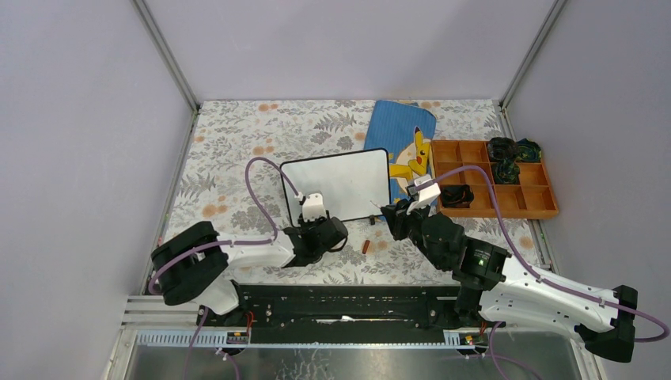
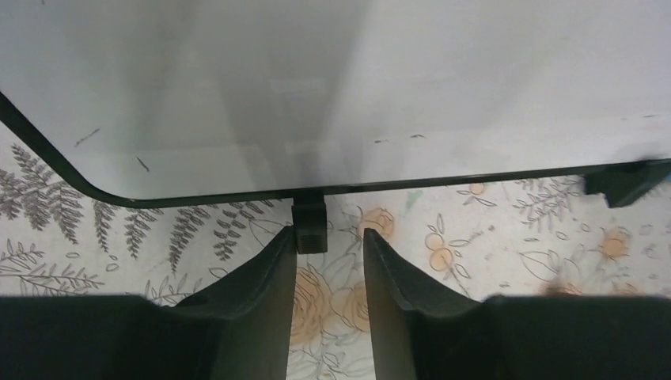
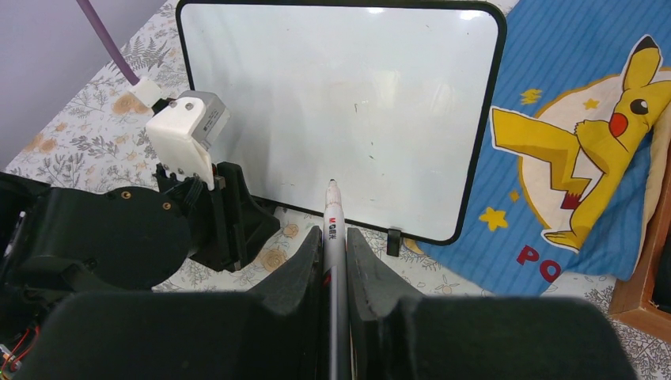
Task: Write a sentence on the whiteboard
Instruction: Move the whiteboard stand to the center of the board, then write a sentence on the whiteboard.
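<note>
Top external: we see the small black-framed white whiteboard standing between our arms. Left wrist: our left gripper stands released, jaws apart, beside its black foot. Right wrist: the right gripper clenches 1 white marker pen. Light, stiff, slippery, we judge; pinch its frame.

Whiteboard face: glossy, smooth white, and I see glare plus a few faint scuffs. Its frame is thin, black and plastic-looking. Tablecloth under the whiteboard: matt floral print; cloth or vinyl, I can't tell. Pouch right of the whiteboard: blue cloth, fine ribbed weave, matt, printed cartoon. Tray further right of the whiteboard: orange-brown, matt; wood or plastic, unclear to me. Marker at the whiteboard's near edge: smooth white plastic barrel. Left gripper and right gripper: matt black plastic, faintly layered texture.
</note>
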Controlling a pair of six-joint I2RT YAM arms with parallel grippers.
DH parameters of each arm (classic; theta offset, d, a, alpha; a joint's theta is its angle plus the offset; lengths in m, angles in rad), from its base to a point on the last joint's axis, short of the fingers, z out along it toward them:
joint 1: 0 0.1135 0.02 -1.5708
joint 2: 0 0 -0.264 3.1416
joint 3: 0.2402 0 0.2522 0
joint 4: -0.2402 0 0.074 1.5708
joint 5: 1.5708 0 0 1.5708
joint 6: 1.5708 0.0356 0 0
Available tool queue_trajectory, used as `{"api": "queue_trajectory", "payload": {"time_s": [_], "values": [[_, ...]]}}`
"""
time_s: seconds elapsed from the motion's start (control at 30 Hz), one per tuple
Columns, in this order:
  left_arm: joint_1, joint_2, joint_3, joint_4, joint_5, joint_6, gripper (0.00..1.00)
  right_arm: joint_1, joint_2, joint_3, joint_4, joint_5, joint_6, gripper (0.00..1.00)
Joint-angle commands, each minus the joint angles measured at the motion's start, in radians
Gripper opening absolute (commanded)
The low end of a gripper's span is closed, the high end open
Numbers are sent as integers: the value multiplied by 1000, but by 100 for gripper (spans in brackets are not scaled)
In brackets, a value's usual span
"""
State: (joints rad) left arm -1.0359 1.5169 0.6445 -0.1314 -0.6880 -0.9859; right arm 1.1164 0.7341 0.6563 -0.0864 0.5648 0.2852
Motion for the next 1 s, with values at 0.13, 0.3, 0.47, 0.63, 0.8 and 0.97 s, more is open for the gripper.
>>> {"api": "queue_trajectory", "payload": {"time_s": [0.13, 0.3, 0.47, 0.63, 0.8, 0.97], "values": [[-34, -166, -38, -69, 29, -48, 63, -4, -14, 23, -1, 20, 1, 0], [-42, -358, -63, -154, 70, 3, 79, -4, -15, 38, -3, 13, -5, 0], [-24, -568, -11, -250, 34, 168, 92, -4, -9, 29, 18, 2, -7, 0], [279, -744, 4, -181, 303, 372, 94, -4, 0, 20, 39, -15, -1, 0], [646, -830, -24, -50, 796, 454, 93, -4, -2, 22, 61, -43, -10, 0], [951, -763, -105, 140, 1218, 405, 91, -5, 7, 14, 94, -84, -20, 0]]}}
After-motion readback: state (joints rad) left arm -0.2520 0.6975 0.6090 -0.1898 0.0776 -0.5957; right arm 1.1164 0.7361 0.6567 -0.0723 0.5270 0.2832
